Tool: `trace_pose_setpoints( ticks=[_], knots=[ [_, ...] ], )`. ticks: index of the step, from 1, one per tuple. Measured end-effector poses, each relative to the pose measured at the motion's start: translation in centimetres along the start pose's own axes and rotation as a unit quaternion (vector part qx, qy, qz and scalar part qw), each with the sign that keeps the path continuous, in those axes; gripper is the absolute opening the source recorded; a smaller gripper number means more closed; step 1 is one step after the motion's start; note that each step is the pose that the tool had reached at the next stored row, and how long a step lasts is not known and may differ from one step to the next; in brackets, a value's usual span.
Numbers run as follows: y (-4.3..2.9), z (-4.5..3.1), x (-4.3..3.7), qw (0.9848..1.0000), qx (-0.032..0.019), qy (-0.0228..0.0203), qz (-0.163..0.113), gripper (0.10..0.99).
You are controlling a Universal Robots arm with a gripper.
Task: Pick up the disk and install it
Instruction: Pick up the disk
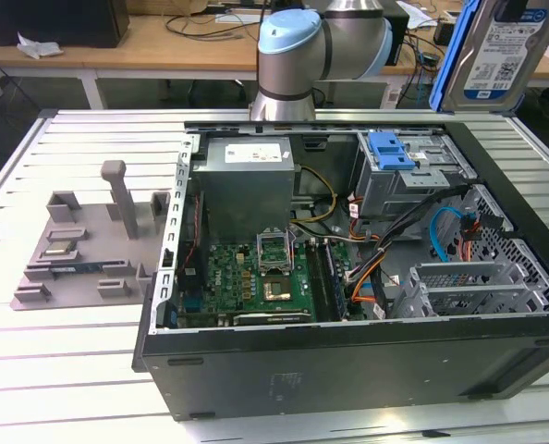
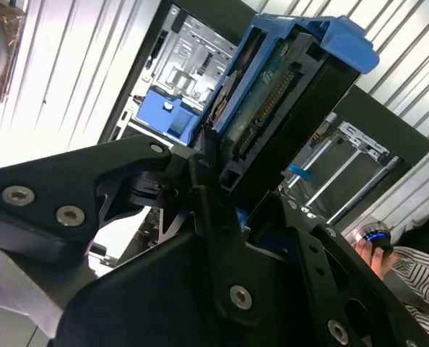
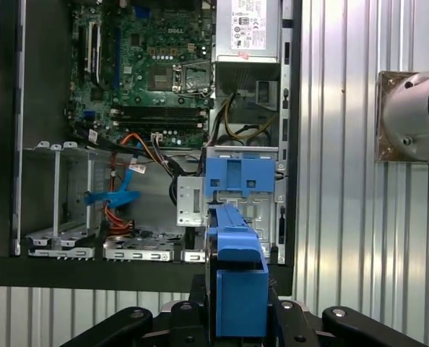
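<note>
One disk (image 1: 496,51) | gripped between fingers (image 2: 204,191) | above open computer case (image 1: 348,375)

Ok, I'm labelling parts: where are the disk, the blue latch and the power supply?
disk (image 1: 493,55): exterior view, label face.
blue latch (image 1: 390,150): exterior view, top face.
power supply (image 1: 247,190): exterior view, grey side wall.
</note>
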State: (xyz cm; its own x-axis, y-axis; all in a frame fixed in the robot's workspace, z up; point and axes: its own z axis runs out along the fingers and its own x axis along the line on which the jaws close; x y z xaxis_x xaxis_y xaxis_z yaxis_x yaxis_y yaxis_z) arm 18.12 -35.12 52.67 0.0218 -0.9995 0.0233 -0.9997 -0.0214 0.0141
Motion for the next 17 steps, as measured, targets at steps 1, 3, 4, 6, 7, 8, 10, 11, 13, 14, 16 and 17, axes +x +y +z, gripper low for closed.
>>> trace_pose_setpoints(
  ticks=[1,3,4,6,7,8,10,11,13,14,16,17],
  knots=[
    [0.01,0.00,0.24,1.0000,0.0000,0.0001,0.000,0.369],
    [0.02,0.02,0.85,1.0000,0.0000,0.0000,0.000,0.369],
    [0.03,0.03,1.27,1.0000,0.0000,0.0001,0.000,0.369],
    [0.04,0.05,1.87,1.0000,0.0000,0.0001,0.000,0.369],
    [0.05,0.06,2.14,1.0000,0.0000,0.0001,0.000,0.369],
    [0.05,0.06,2.35,1.0000,0.0000,0.0001,0.000,0.369],
    [0.06,0.08,2.80,1.0000,0.0000,0.0001,0.000,0.369],
    [0.07,0.08,3.04,1.0000,0.0000,0.0002,0.000,0.369],
    [0.08,0.10,3.56,1.0000,0.0000,0.0001,0.000,0.369],
    [0.08,0.11,3.87,1.0000,0.0000,0.0002,0.000,0.369],
    [0.09,0.13,4.36,1.0000,0.0000,0.0002,0.000,0.369],
    [0.10,0.14,4.70,1.0000,0.0000,0.0002,0.000,0.369]
  ],
)
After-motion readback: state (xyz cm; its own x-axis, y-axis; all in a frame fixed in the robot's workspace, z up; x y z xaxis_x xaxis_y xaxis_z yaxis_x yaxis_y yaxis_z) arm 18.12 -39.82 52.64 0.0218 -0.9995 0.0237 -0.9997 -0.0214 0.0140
